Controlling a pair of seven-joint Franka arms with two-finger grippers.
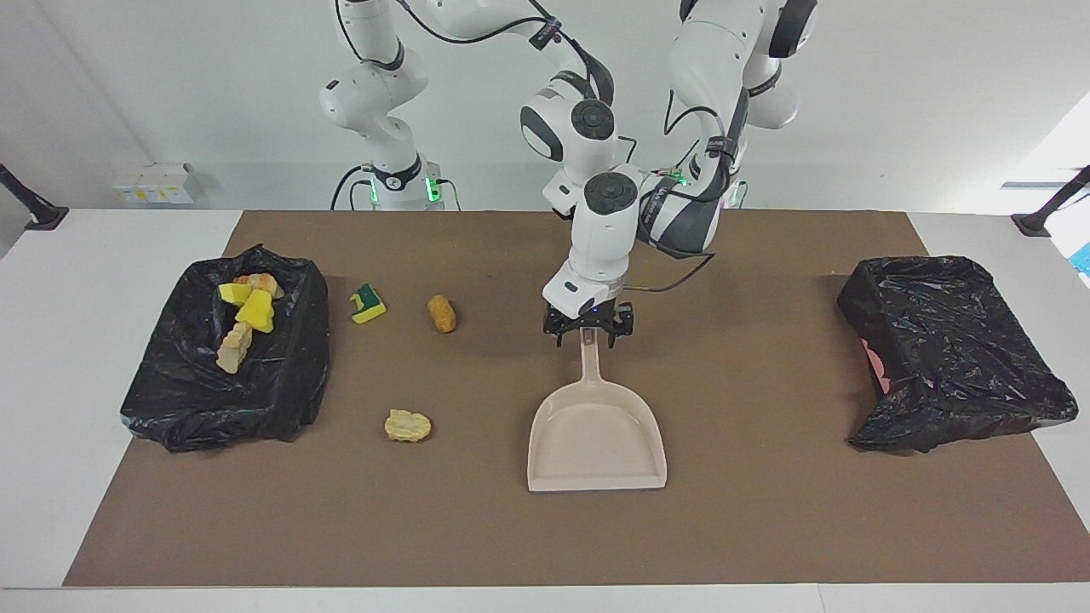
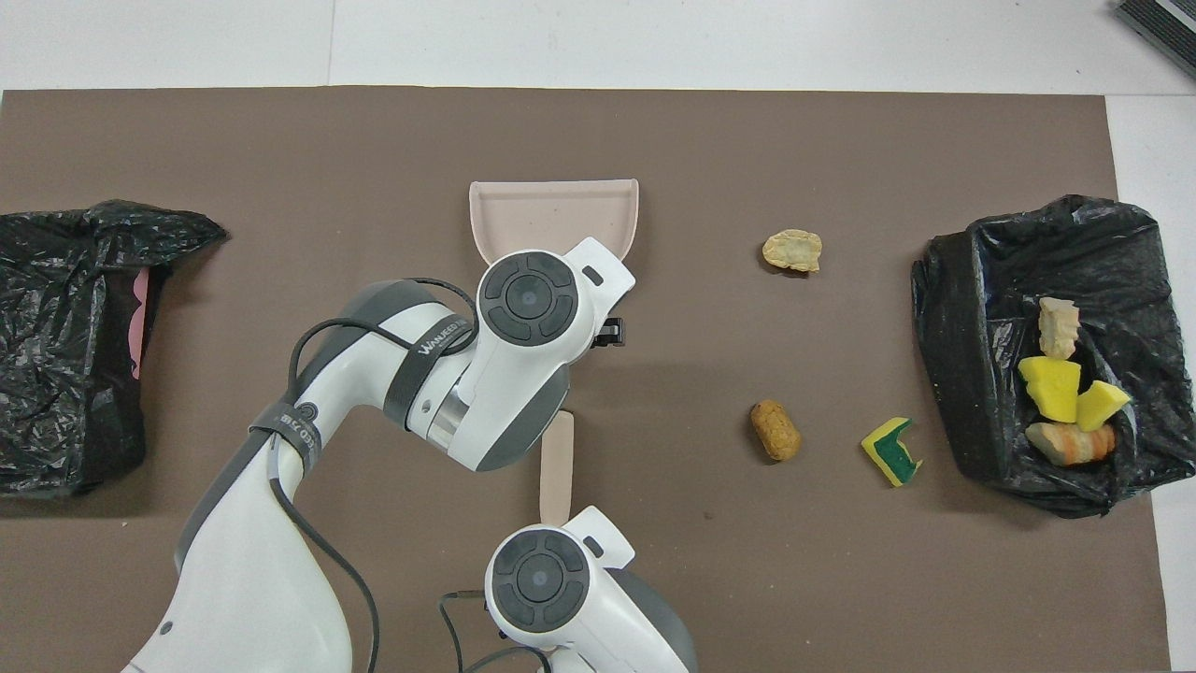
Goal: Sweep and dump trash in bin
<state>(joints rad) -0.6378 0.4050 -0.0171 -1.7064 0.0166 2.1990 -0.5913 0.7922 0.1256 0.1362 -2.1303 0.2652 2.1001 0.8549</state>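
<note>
A beige dustpan [image 1: 596, 434] was seen lying flat on the brown mat [image 1: 766, 528] at the middle of the surface, its handle pointing toward the robots. The left claw [image 1: 588, 334] was positioned at the handle's end, its fingers seen spread to either side of the handle and not clamped on it. The right claw [image 1: 582, 207] was mostly hidden by the left arm in the facing view; it was closed on the near end of a beige brush handle [image 2: 557, 465], which lay in line with the dustpan's handle and nearer to the robots. 3 pieces of trash were left on the mat toward the right arm's end: a yellow-and-green sponge [image 1: 368, 304], a golden-brown lump [image 1: 441, 313] beside it, and a pale lump [image 1: 408, 426] farther from the robots. 4 more pieces [image 1: 243, 315] were seen lying in the black-lined bin [image 1: 281, 375] at that end. A second black-lined bin [image 1: 954, 358] was seen at the left arm's end.
</note>
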